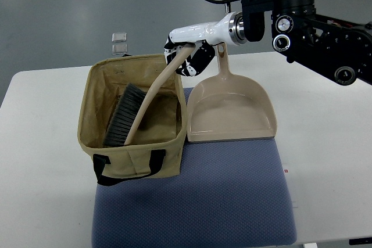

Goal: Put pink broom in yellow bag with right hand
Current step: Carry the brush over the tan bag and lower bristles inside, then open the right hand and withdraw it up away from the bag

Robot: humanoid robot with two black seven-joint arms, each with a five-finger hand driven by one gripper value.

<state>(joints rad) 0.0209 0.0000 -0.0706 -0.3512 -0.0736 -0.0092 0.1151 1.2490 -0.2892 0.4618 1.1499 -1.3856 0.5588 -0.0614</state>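
The broom [152,94] has a pale pinkish-beige handle and dark grey bristles [122,117]. Its head lies inside the open tan-yellow fabric bag [93,100], and its handle leans up and right over the bag's far rim. My right hand [185,56], white with black fingers, comes in from the right and is shut on the top end of the handle, just above the bag's far right corner. The left arm is out of view.
A matching beige dustpan [231,111] lies right of the bag, touching its side, handle pointing away. Bag and dustpan rest on a blue-grey cushion [232,196] on a white table [325,143]. Two small clear items [118,42] lie on the floor beyond.
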